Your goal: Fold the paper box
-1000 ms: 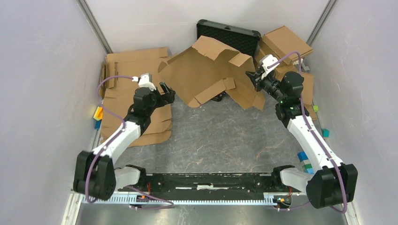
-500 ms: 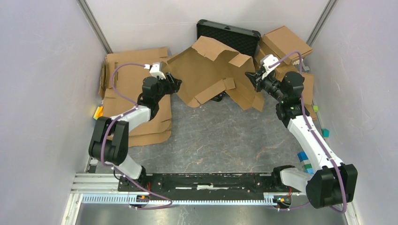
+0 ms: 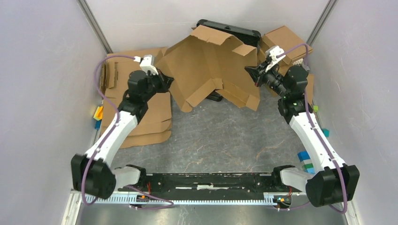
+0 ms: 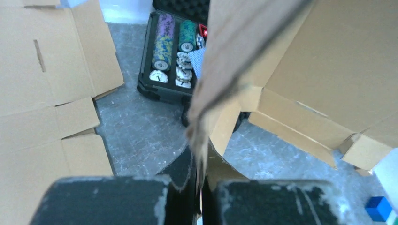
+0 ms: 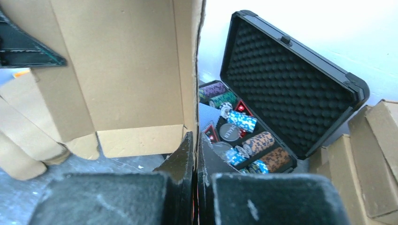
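The paper box (image 3: pixel 206 65) stands tented at the upper centre of the top view, over the open poker-chip case (image 5: pixel 286 79). The left gripper (image 3: pixel 165 80) is pinched on its left edge and the right gripper (image 3: pixel 249 71) on its right edge. Each bite takes only a thin margin of cardboard, so uneven pulling or twisting could tear or free an edge, collapsing the sheet onto the case.

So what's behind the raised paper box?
An open black case with foam-lined lid and poker chips. From above, the paper box hides all but its back edge.
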Controlling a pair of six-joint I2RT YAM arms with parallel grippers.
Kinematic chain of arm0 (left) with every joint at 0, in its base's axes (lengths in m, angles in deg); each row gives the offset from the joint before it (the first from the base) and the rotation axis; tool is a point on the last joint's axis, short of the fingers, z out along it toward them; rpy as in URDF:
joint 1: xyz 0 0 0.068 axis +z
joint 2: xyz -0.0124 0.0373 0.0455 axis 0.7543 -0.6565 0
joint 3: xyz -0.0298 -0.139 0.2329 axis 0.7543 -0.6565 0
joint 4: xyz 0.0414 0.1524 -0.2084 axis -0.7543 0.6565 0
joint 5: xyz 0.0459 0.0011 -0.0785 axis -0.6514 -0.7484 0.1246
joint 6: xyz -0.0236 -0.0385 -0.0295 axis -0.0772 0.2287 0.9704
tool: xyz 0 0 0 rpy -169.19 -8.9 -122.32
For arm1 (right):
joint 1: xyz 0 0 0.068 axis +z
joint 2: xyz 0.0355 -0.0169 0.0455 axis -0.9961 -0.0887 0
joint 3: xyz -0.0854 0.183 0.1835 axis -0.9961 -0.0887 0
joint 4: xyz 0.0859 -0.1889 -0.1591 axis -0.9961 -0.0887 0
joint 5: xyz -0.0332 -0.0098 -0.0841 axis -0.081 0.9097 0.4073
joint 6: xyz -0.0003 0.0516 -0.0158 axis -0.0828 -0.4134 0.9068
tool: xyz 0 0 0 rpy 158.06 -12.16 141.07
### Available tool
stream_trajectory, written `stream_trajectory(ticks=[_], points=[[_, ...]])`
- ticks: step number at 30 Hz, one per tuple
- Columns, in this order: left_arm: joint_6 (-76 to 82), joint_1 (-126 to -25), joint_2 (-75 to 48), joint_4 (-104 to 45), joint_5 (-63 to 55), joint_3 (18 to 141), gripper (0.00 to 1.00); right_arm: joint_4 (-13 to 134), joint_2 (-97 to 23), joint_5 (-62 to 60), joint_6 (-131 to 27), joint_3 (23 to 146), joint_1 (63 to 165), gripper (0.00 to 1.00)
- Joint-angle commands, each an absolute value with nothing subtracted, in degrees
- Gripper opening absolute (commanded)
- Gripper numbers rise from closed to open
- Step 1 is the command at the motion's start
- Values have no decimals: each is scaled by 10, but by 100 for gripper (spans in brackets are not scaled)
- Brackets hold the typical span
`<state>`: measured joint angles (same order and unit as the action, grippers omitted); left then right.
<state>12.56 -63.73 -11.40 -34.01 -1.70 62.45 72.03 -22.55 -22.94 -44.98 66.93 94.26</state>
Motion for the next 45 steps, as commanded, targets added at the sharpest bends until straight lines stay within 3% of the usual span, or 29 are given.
stream_trajectory(ticks=[1, 5, 11, 15, 23, 32, 33, 35, 45], points=[[156, -637, -16, -147, -46, 698, 2, 664, -214, -230, -539, 710, 941, 0], [140, -637, 41, -13, -60, 741, 4, 637, -191, -262, -592, 690, 942, 0], [131, -637, 119, 101, -31, 738, 9, 684, -121, -262, -585, 540, 949, 0], [144, -637, 153, 117, 44, 693, 7, 734, -74, -246, -534, 434, 972, 0], [159, -637, 252, 59, 67, 598, 2, 922, 15, -205, -512, 247, 1007, 2], [113, -637, 234, 55, 81, 624, 2, 938, 3, -123, -437, 249, 1008, 11], [111, -637, 239, 46, 85, 616, 2, 960, 3, -111, -439, 238, 1008, 17], [116, -637, 246, 25, 92, 590, 2, 987, 0, -88, -445, 219, 1008, 38], [110, -637, 348, -106, 162, 465, 2, 911, 42, -71, -498, 186, 1008, 72]])
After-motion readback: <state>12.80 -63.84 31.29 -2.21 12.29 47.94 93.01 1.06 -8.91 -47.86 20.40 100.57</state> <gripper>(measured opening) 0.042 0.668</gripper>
